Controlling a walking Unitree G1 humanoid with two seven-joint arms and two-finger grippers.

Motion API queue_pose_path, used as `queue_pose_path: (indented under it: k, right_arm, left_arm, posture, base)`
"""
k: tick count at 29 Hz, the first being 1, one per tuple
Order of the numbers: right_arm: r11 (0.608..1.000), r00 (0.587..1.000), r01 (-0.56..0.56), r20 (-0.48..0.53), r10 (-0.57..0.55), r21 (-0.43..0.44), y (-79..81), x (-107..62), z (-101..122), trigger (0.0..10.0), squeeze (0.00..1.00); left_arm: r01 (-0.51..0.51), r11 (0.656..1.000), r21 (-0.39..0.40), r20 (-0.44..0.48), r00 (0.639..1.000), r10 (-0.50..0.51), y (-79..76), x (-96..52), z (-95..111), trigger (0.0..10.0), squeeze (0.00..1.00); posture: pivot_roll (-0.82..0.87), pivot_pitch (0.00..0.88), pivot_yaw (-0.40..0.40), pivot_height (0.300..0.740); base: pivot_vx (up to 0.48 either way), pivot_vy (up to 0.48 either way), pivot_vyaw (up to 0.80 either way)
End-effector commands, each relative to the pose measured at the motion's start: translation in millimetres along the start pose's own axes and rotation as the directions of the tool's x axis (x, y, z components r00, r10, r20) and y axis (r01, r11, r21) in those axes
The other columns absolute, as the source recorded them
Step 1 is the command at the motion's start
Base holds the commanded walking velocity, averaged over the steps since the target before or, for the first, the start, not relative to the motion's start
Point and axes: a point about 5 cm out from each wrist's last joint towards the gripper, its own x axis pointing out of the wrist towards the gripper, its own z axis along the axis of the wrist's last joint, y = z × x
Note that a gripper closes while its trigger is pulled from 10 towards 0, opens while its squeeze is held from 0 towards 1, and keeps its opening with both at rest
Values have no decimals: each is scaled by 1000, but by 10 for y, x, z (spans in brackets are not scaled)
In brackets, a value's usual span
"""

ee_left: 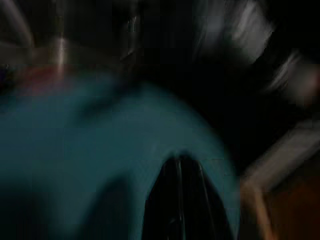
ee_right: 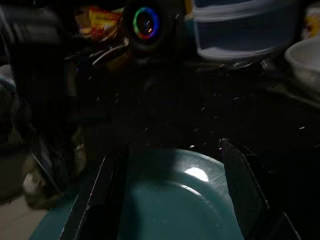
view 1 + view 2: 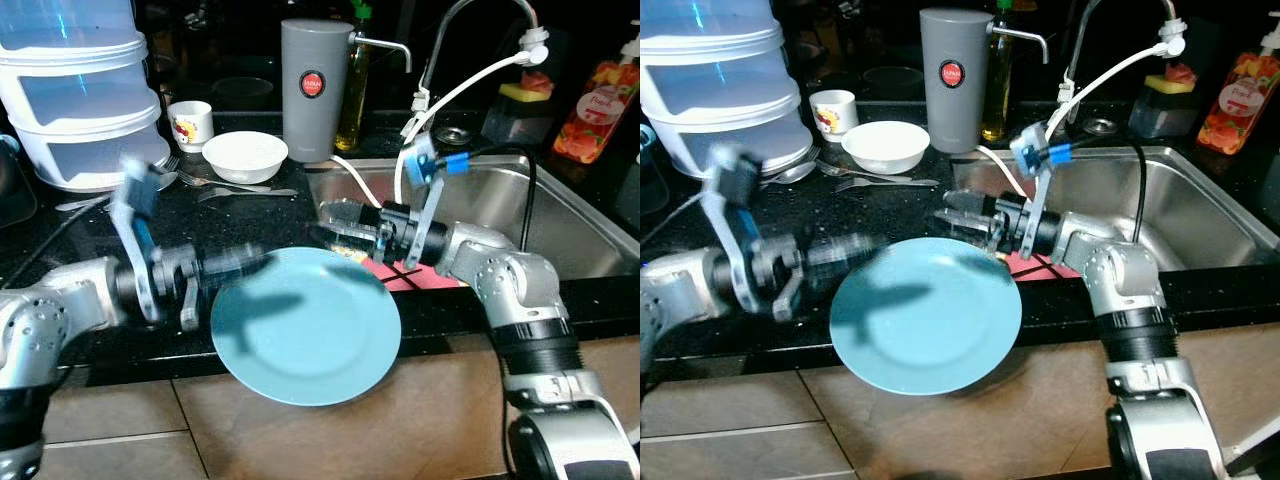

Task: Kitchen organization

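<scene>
A round blue plate point(image 3: 305, 325) hangs partly past the front edge of the black counter point(image 3: 90, 235). My left gripper point(image 3: 250, 265) is blurred with motion at the plate's left rim. In the left wrist view a black finger point(image 1: 180, 200) shows above the plate point(image 1: 75, 150), and this gripper is shut on nothing. My right gripper point(image 3: 335, 225) reaches in from the sink side and hovers over the plate's far rim. Its two fingers point(image 2: 105, 190) stand wide apart above the plate point(image 2: 175, 210), holding nothing.
Behind the plate lie a white bowl point(image 3: 245, 156), a small cup point(image 3: 190, 125), cutlery point(image 3: 230, 188), stacked plastic containers point(image 3: 80, 90) and a grey canister point(image 3: 316, 88). The steel sink point(image 3: 560, 220) is at the right, with a pink cloth point(image 3: 415, 275) on its near edge and a red bottle point(image 3: 598, 110) behind.
</scene>
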Motion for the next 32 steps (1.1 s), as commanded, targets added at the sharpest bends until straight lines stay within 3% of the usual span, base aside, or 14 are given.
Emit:
queue_pose_path:
  k: [1, 6, 7, 10, 12, 13, 14, 16, 20, 23, 27, 30, 31, 32]
  right_arm:
    - [1000, 999, -16, -30, 15, -27, 36, 9, -13, 10000, 0]
    - [998, 999, 12, -37, -14, -58, 17, 19, 8, 10000, 0]
    - [998, 999, 12, -37, -14, -58, 17, 19, 8, 10000, 0]
    - [997, 999, 38, -25, -40, -74, -1, 17, 49, 10000, 0]
    - [994, 998, 65, -9, -66, -83, -27, 16, 73, 10000, 0]
    - [990, 994, 106, 16, -105, -88, -67, 15, 109, 10000, 0]
    - [988, 992, 126, 29, -124, -90, -87, 15, 126, 10000, 0]
    - [985, 989, 147, 41, -144, -89, -106, 15, 143, 10000, 0]
    - [968, 969, 238, 94, -230, -79, -194, 2, 213, 10000, 0]
    - [965, 964, 252, 103, -244, -75, -207, -8, 227, 10000, 0]
    - [932, 929, 361, 102, -356, -27, -308, -42, 200, 10000, 0]
    - [833, 834, 552, 38, -551, -22, -513, -130, 96, 10000, 0]
    - [833, 834, 552, 38, -551, -22, -513, -130, 96, 10000, 0]
    - [804, 805, 592, -7, -594, -53, -557, -157, 35, 10000, 1000]
  left_arm:
    - [-42, 998, 48, -87, 995, 46, 13, 14, -66, 10000, 0]
    - [-318, 934, 162, -191, 919, 345, 369, 32, -189, 10000, 0]
    - [-318, 934, 162, -191, 919, 345, 369, 32, -189, 10000, 0]
    - [-460, 858, 228, -207, 839, 504, 565, -7, -194, 10000, 0]
    - [-568, 775, 276, -199, 755, 625, 718, -60, -180, 10000, 0]
    - [-670, 678, 304, -170, 662, 730, 869, -126, -150, 10000, 0]
    - [-704, 637, 314, -158, 623, 766, 928, -153, -141, 10000, 0]
    - [-727, 609, 319, -147, 596, 789, 974, -174, -139, 10000, 0]
    - [-787, 483, 384, -108, 481, 870, 1121, -251, -172, 10000, 0]
    - [-787, 485, 381, -59, 503, 862, 1120, -218, -130, 10000, 0]
    - [-756, 535, 376, 6, 579, 815, 1082, -132, -74, 10000, 0]
    - [-738, 549, 391, -8, 594, 804, 1089, -111, -126, 10000, 0]
    - [-738, 549, 391, -8, 594, 804, 1089, -111, -126, 10000, 0]
    - [-736, 554, 390, -10, 598, 801, 1091, -105, -143, 10000, 0]
  posture:
    - [115, 98, -36, 740]
    - [115, 99, -37, 740]
    - [115, 99, -37, 740]
    - [115, 99, -38, 740]
    - [115, 99, -37, 740]
    - [117, 99, -36, 740]
    - [117, 99, -36, 740]
    - [118, 100, -36, 740]
    - [115, 102, -34, 740]
    - [113, 104, -32, 740]
    - [114, 104, -33, 740]
    - [116, 103, -35, 740]
    - [116, 103, -35, 740]
    - [116, 103, -35, 740]
  base:
    - [0, 0, 0]
    - [0, 0, 0]
    - [0, 0, 0]
    - [0, 0, 0]
    - [0, 0, 0]
    - [0, 0, 0]
    - [0, 0, 0]
    - [0, 0, 0]
    - [0, 0, 0]
    - [0, 0, 0]
    - [0, 0, 0]
    - [0, 0, 0]
    - [0, 0, 0]
    - [0, 0, 0]
